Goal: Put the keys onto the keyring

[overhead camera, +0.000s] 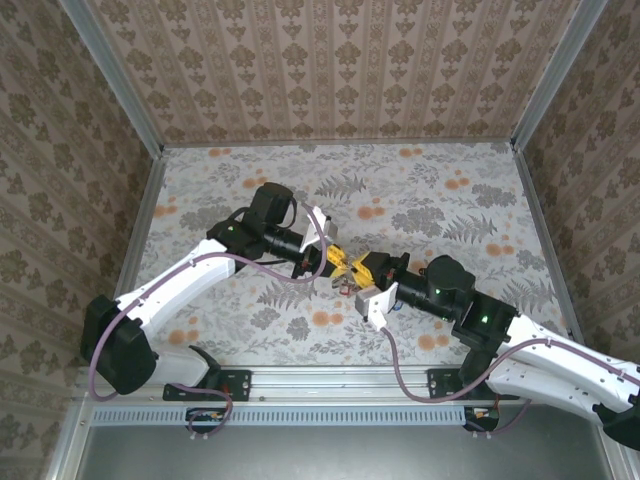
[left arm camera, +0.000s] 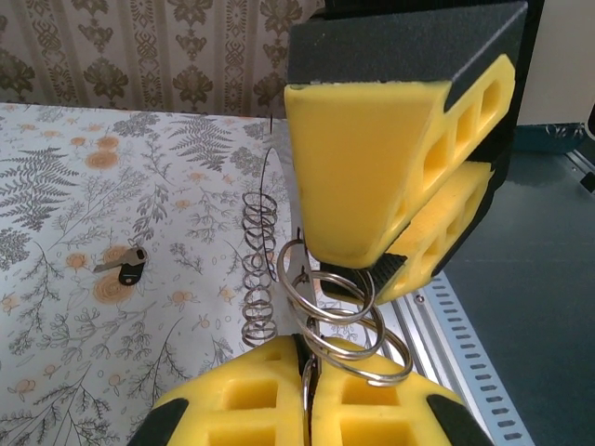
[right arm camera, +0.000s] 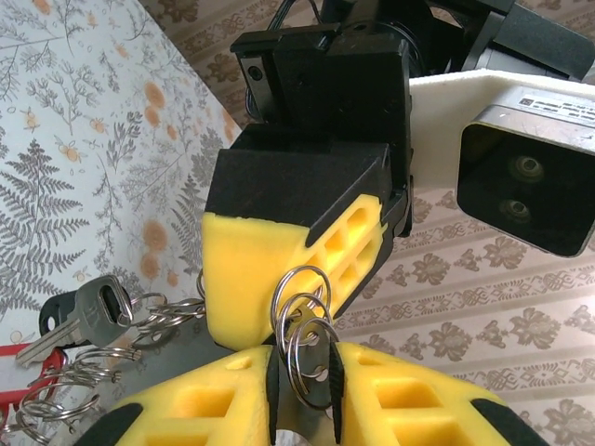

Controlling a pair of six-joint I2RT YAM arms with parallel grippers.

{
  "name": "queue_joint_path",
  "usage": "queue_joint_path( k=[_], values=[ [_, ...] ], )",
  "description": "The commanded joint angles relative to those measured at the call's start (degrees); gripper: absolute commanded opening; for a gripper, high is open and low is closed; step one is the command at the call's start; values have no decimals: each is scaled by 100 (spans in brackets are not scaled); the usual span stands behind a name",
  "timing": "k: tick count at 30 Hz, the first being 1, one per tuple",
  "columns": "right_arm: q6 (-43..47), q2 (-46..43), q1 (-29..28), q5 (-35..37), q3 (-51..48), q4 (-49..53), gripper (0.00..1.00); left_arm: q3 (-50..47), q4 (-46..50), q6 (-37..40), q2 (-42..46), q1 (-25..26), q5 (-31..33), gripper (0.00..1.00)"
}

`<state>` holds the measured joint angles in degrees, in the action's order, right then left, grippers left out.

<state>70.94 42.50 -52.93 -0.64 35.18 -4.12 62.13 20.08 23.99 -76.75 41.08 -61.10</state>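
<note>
Left end effector (left arm camera: pixel 310 360) clamps silver rings, right end effector (right arm camera: pixel 305 362) closing around them (left arm camera: pixel 346 325) (key (right arm camera: pixel 91 311) nearby).

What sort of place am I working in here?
Likely a boxed-in robot test cell, not a home: wallpaper-patterned walls on three sides, a leaf-print table, and the left arm and right arm bolted to an aluminium rail.

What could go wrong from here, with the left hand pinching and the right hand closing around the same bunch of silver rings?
1. The left hand pinches the silver rings by thin edges, the right hand still closing around them; any pull apart could slip them free.
2. The silver key, linked close by, might snag on a finger.
3. The black-headed key lies apart on the table and may be forgotten.
</note>
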Motion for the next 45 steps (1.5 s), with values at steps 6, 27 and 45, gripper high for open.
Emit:
queue_joint_path(
  k=[6, 27, 45],
  values=[
    [346, -3, -25, 414, -18, 107, 15, 4, -98, 66, 178, -15, -267, 0],
    [331, 7, -20, 779, 23, 117, 6, 38, 53, 264, 116, 7, 97, 0],
    [-1966, 647, 1356, -1646, 1018, 1656, 0, -352, -223, 121, 633, 48, 676, 46]
  ],
)
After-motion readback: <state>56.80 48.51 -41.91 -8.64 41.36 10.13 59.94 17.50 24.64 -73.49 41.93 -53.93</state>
